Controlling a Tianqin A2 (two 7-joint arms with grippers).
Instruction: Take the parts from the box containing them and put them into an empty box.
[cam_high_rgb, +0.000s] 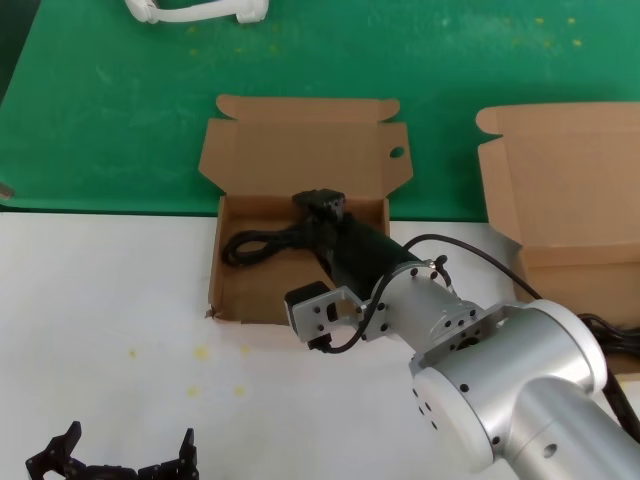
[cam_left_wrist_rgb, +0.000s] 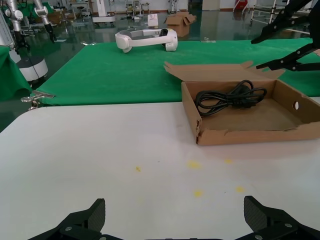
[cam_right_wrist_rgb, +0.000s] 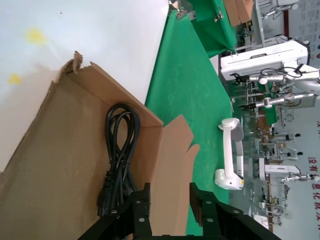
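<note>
A black cable (cam_high_rgb: 255, 244) lay coiled inside the shallow cardboard box (cam_high_rgb: 225, 290) at the centre of the head view, towards that box's left wall. The box's lid (cam_high_rgb: 300, 150) stood open behind it, with a small round hole (cam_high_rgb: 397, 153) near its right corner. The left wrist view showed the same cable (cam_left_wrist_rgb: 230, 96) bundled at the back of the box (cam_left_wrist_rgb: 235, 135), resting on the box floor.

The right gripper (cam_high_rgb: 322, 207) reached into this box from the lower right of the head view, its tip over the rear of the box, just beside the cable's plug end. In the right wrist view its jaws (cam_right_wrist_rgb: 169, 205) stood apart with nothing between them, right above the cable's plug end (cam_right_wrist_rgb: 112, 187).

A second cardboard box (cam_high_rgb: 575, 290) with a tall plain lid (cam_high_rgb: 565, 180) sat at the right edge of the head view, its lower front part hidden by the right arm.

The left gripper (cam_high_rgb: 120, 465) rested at the lower left of the head view above the white worktop (cam_high_rgb: 100, 300), jaws wide apart and holding nothing. A white headset (cam_high_rgb: 200, 10) lay on the green cloth (cam_high_rgb: 120, 100) at the top left.
</note>
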